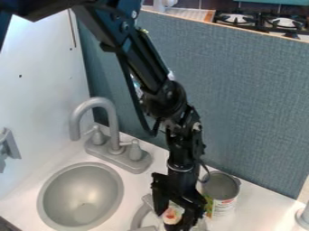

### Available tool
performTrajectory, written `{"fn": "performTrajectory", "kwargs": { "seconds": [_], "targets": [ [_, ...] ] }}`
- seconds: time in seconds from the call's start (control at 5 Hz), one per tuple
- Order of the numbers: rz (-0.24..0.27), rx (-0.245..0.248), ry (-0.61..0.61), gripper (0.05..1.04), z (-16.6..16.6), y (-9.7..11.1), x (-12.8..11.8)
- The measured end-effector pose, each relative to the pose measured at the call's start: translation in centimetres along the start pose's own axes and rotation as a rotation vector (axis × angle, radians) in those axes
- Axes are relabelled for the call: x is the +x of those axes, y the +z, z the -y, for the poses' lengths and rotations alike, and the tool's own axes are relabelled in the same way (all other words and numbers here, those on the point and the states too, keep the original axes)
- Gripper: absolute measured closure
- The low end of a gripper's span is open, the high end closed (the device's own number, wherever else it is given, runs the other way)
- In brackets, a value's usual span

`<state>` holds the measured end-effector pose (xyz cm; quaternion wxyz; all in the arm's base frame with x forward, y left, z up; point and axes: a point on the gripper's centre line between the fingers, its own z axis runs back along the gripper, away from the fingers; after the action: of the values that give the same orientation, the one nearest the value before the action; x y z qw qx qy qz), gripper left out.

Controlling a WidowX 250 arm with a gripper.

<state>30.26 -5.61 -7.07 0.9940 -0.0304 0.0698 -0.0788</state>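
The black gripper (175, 216) hangs low over the counter at the bottom centre, pointing down. A small white item with red and yellow markings (172, 215) shows right at the gripper, partly hidden by it; whether it is held cannot be told. Close on the right, an open-topped metal can (222, 187) with a coloured label stands upright, its left side partly behind the gripper. To the left lies a curved grey metal piece (140, 217), partly covered by the gripper.
A round grey sink (80, 196) is at the lower left, with a grey faucet (109, 122) behind it. A blue-grey panel (241, 99) rises behind the counter (259, 210). The white wall (42, 85) bounds the left. A grey object (305, 216) stands at the right edge.
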Motion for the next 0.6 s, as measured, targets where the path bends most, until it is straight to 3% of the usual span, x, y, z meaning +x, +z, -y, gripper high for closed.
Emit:
{"fn": "performTrajectory", "kwargs": {
  "seconds": [0.2,0.4,0.6],
  "targets": [
    [-0.050,0.008,0.007,0.083,-0.90,-1.40,-0.12],
    [-0.054,0.019,0.008,0.137,-1.11,-1.55,0.39],
    [-0.058,0.006,-0.010,0.392,-1.26,-1.34,0.24]
  ]
}}
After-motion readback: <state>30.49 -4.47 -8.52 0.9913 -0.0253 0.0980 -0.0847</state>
